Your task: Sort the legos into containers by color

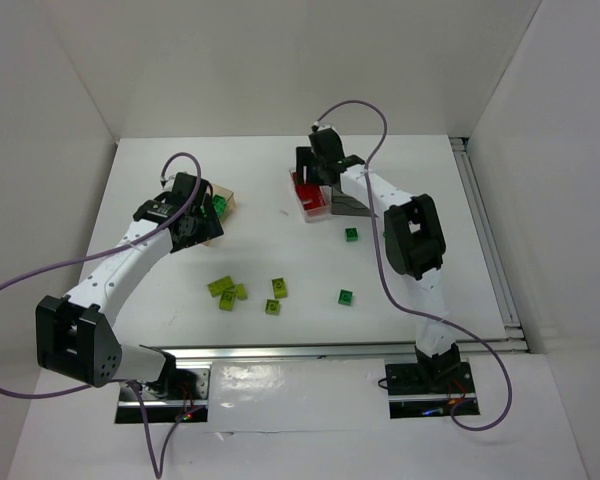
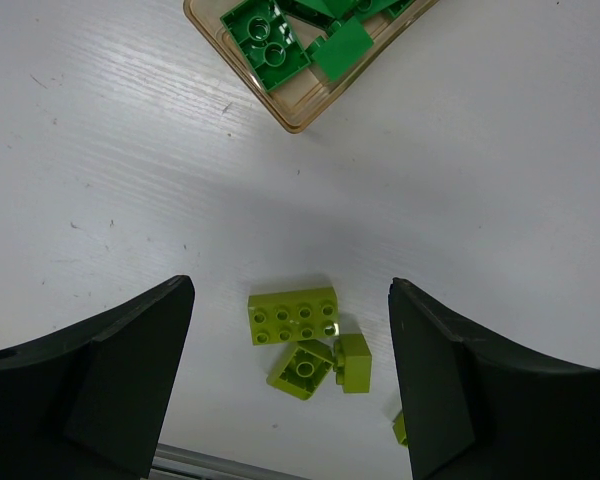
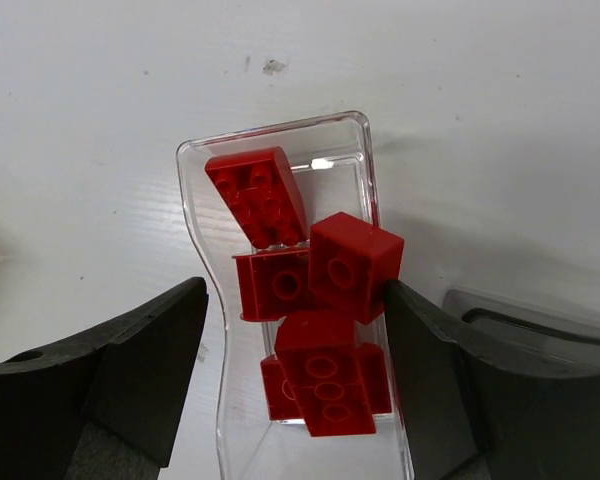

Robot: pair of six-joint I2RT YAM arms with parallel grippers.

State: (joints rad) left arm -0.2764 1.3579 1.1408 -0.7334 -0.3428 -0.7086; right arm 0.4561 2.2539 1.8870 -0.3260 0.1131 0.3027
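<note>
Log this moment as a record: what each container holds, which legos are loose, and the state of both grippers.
wood box: dark green legos inside
clear box: red legos piled inside
grey box: contents cannot be seen
loose lime legos: five on the table
loose green legos: two on the table
left gripper: open, empty
right gripper: open, over the clear box
</note>
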